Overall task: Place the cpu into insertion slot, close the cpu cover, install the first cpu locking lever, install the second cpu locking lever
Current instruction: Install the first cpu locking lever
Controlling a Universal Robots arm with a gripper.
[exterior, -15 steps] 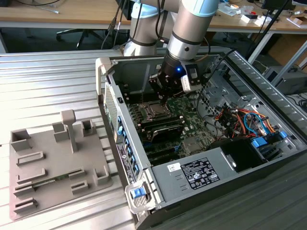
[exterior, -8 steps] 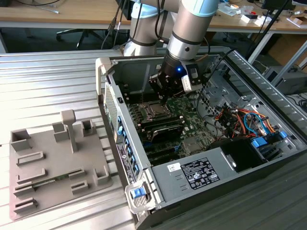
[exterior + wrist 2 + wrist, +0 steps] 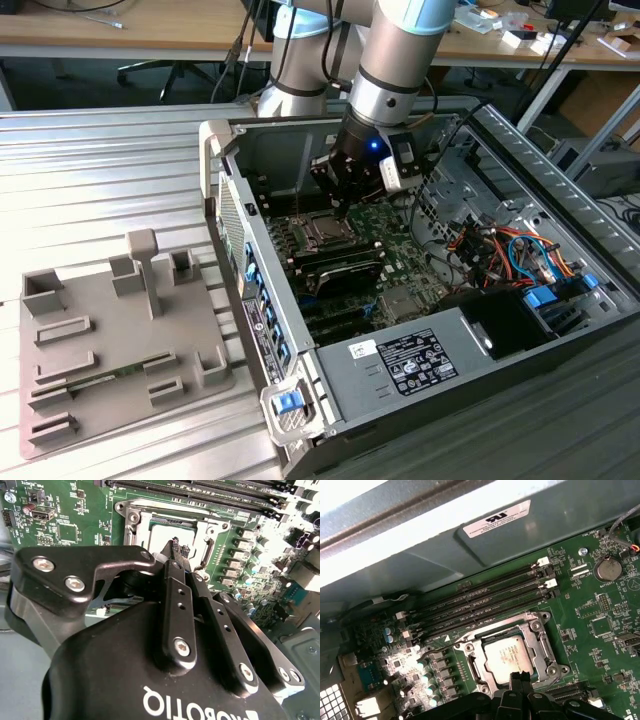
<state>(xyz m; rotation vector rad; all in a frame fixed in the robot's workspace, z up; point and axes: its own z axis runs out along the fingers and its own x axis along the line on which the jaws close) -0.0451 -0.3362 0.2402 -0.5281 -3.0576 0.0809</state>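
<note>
Over the insertion slot (image 3: 512, 652), with the cpu (image 3: 507, 657) seated under the lowered cpu cover (image 3: 540, 645), pincer (image 3: 521, 677) pressed together, tips just above the chip.

A ribbed metal table (image 3: 110, 170) is seen carrying an open computer case (image 3: 420, 370) and, toward the exterior view's left, a grey fixture tray (image 3: 90, 380).
</note>
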